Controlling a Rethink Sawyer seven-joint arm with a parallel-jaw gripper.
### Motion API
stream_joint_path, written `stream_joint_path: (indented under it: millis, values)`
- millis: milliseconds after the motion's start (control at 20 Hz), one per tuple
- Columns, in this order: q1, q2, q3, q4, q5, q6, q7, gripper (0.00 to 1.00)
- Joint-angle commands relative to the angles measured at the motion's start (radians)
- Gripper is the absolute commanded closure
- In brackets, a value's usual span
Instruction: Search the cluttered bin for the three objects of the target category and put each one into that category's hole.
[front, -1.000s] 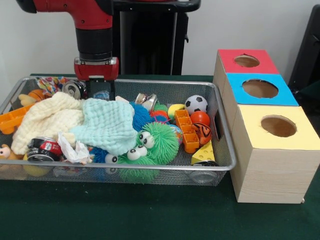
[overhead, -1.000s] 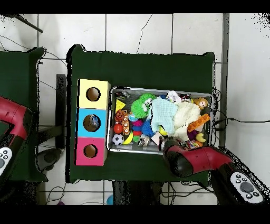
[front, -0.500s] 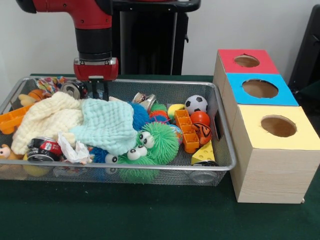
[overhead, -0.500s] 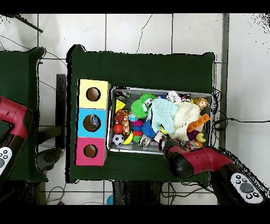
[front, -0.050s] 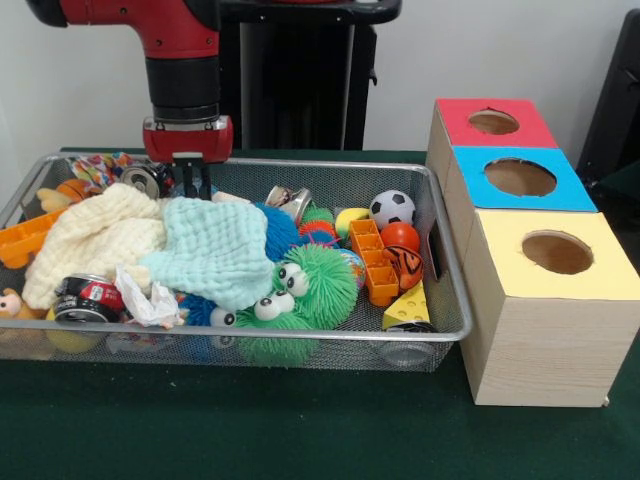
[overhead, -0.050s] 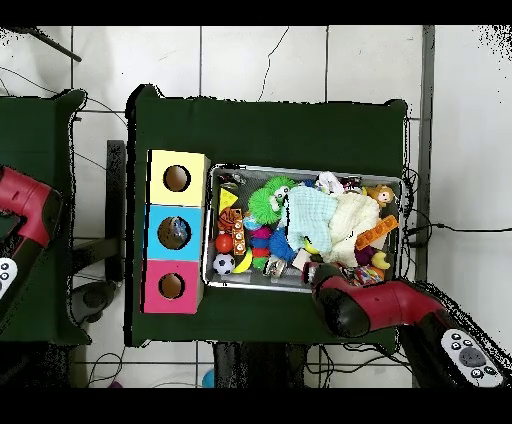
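Right, the claw (front, -0.050s: 190, 178) hangs at the bin's (front, -0.050s: 445, 300) far rim, straight down from the red arm (front, -0.050s: 185, 60). Its dark tips dip just behind the pale green cloth (front, -0.050s: 215, 248), and whether they are apart or together cannot be told from either view. Nothing shows clamped in them.

Just beside the claw, on the picture's left, lies a silver can (front, -0.050s: 146, 178), with a colourful wrapper (front, -0.050s: 100, 168) beyond it. Directly below and in front of the claw spreads the green cloth, touching the cream cloth (front, -0.050s: 95, 240) on its left. To the claw's right in the front view sits a metal tin (front, -0.050s: 292, 202), then further right a soccer ball (front, -0.050s: 392, 208), an orange ball (front, -0.050s: 400, 236) and an orange block (front, -0.050s: 374, 262). Nearer the camera than the claw, well apart from it, the green fuzzy toy (front, -0.050s: 310, 285) stares up with googly eyes, and a cheese wedge (front, -0.050s: 408, 306) rests in the bin's corner.

Far right of the claw, outside the bin on the green worktop (front, -0.050s: 300, 420), stand three boxes: red hole (front, -0.050s: 493, 122), blue hole (front, -0.050s: 520, 177), yellow hole (front, -0.050s: 557, 252).

From overhead the arm covers the claw at the bin's lower edge.
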Motion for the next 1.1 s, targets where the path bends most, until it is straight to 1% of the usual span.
stream_joint_path:
  millis: [50, 150, 300, 500, 1100]
  values:
    - [-0.035, 0.118, 0.029, -0.092, -0.045, 0.065, -0.064, 1.00]
    - [-0.042, 0.102, 0.039, -0.078, -0.033, 0.080, -0.069, 1.00]
    - [-0.070, 0.049, 0.078, -0.035, 0.011, 0.136, -0.100, 1.00]
    - [-0.088, -0.006, 0.110, 0.007, 0.049, 0.178, -0.117, 1.00]
    - [-0.088, -0.056, 0.130, 0.039, 0.059, 0.205, -0.103, 1.00]
